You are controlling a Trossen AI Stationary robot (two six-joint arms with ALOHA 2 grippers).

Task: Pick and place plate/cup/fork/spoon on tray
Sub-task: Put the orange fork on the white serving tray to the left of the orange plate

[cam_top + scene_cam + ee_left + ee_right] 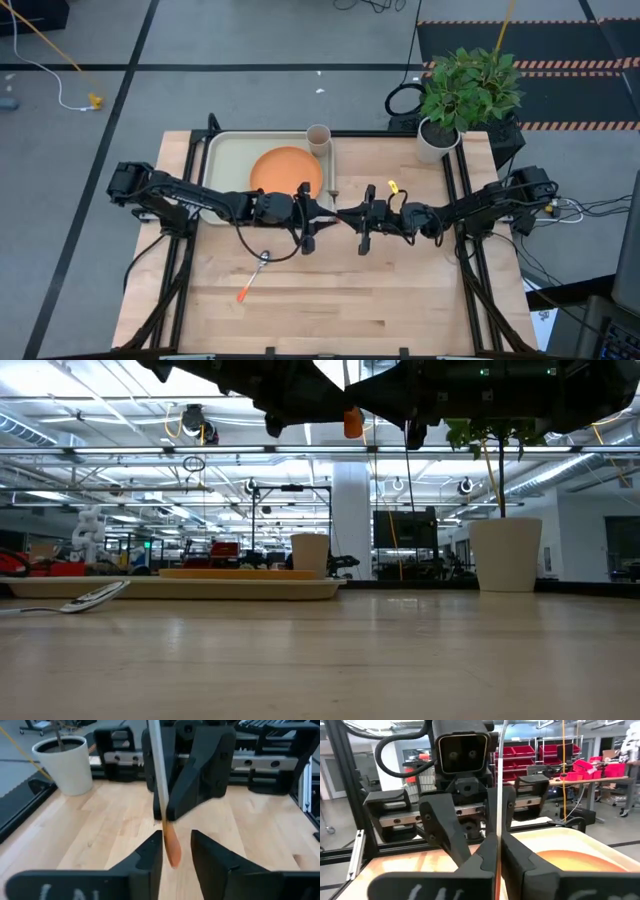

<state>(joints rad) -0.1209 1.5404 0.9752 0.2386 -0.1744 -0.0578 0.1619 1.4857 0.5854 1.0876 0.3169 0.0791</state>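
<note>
Right gripper (497, 862) clamped on fork (498, 795) above desk (400, 290); left gripper (175, 852) fingers apart around its orange handle.

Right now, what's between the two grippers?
An orange-handled utensil, upright: right gripper pinches its shaft, left gripper brackets the handle. Both wrist views show it.

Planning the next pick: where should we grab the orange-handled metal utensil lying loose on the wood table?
Take the utensil by its thin orange handle, coming from straight above with fingers across the shaft. It lies flat and diagonal, metal end toward the tray.
</note>
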